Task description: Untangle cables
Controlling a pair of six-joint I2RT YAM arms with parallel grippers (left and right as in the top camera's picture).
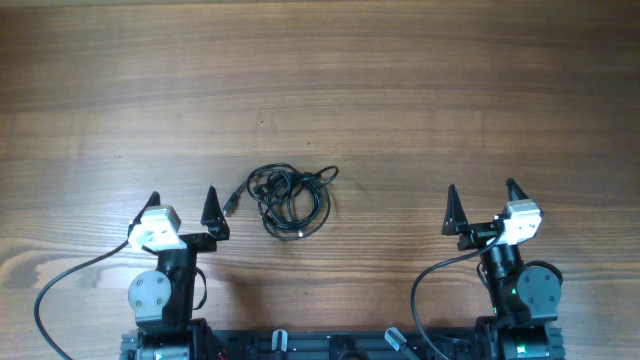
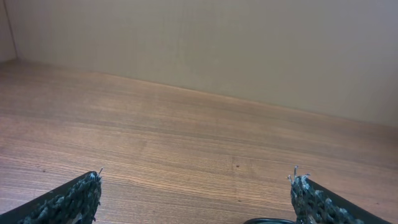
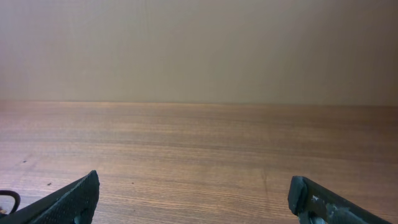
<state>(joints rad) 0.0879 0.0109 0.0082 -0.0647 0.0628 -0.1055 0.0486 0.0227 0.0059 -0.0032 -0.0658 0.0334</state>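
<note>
While the cables [image 1: 290, 200] sit in a tangled clump on the bench [image 1: 400, 80], the left gripper [image 1: 182, 193], just beside them, and the right gripper [image 1: 481, 185] are both spread wide.

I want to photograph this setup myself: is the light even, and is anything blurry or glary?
Overhead: soft, even light on the table, no glare, the cables crisp with hardly any shadow. Left wrist: wood grain clear, the left fingers slightly soft up close. Right wrist: flatter and hazier, the right fingers soft-edged.
</note>
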